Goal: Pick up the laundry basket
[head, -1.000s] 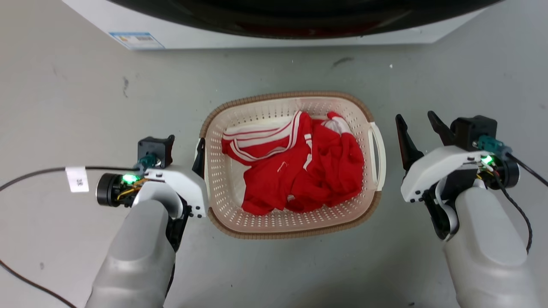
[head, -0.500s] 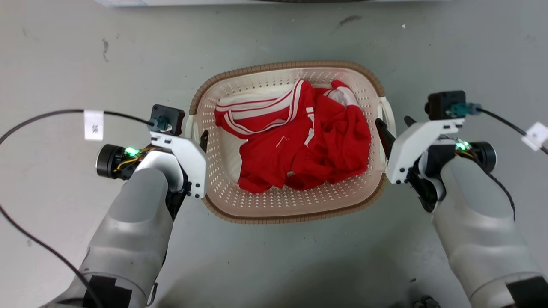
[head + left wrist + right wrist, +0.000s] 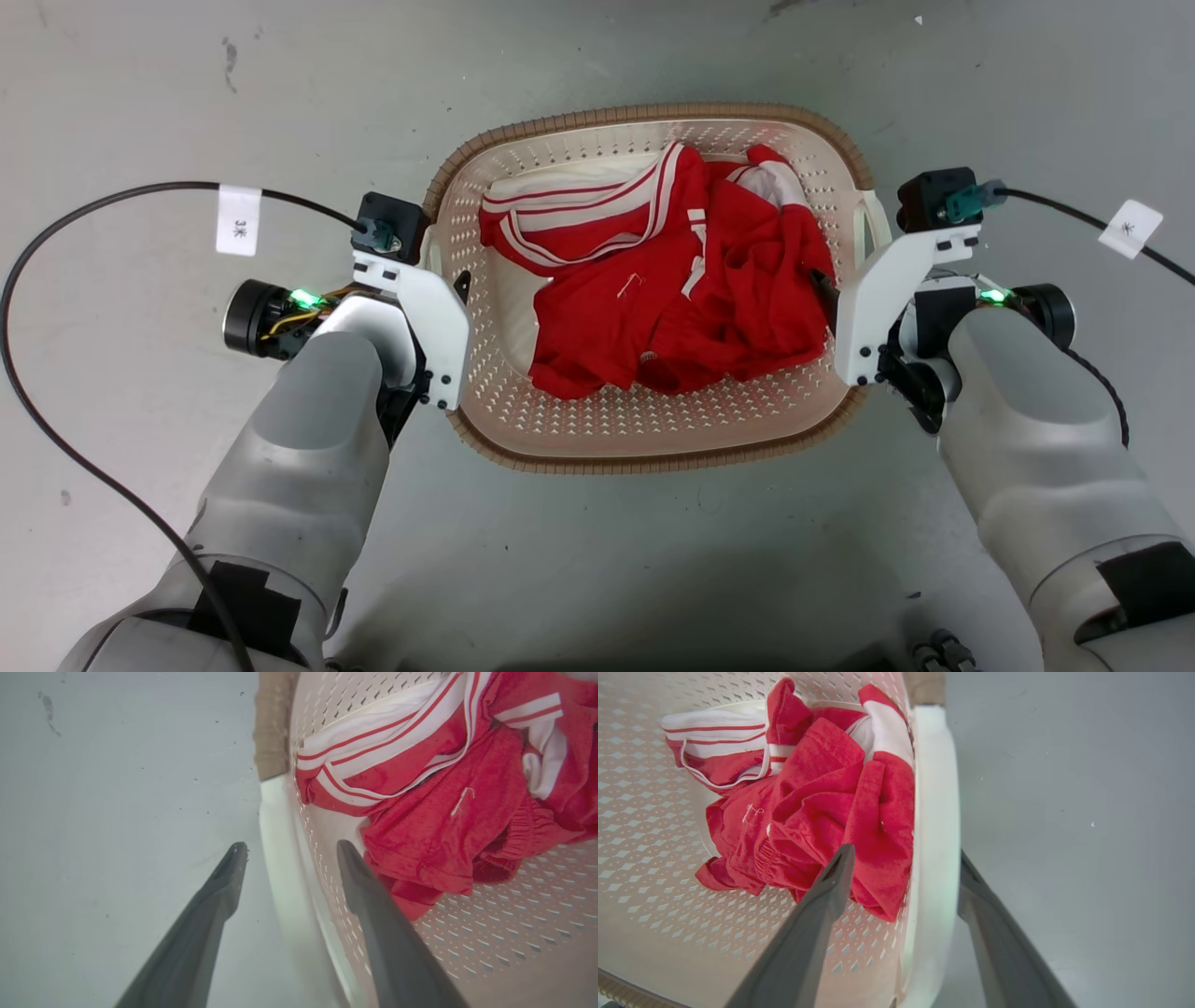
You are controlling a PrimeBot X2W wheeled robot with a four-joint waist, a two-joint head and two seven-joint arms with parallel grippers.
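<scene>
The laundry basket [image 3: 653,119], cream perforated plastic with a brown rim, stands on the grey floor with red and white clothes [image 3: 672,308] inside. My left gripper [image 3: 446,280] is at its left side. In the left wrist view that gripper [image 3: 289,851] is open and straddles the white left handle [image 3: 275,826], one finger outside, one inside the basket. My right gripper [image 3: 845,280] is at the right side. In the right wrist view it [image 3: 903,856] is open around the white right handle [image 3: 936,812], the inner finger over the clothes, the outer fingertip hidden behind the handle.
A black cable [image 3: 84,219] with a white tag [image 3: 235,219] loops over the floor at the left. Another tagged cable [image 3: 1130,227] runs off to the right. Bare grey floor surrounds the basket.
The head camera has tilted down, so the washing machine has left the top of the picture. My right gripper has moved in from beside the basket onto its right handle. The left stays at the left handle.
</scene>
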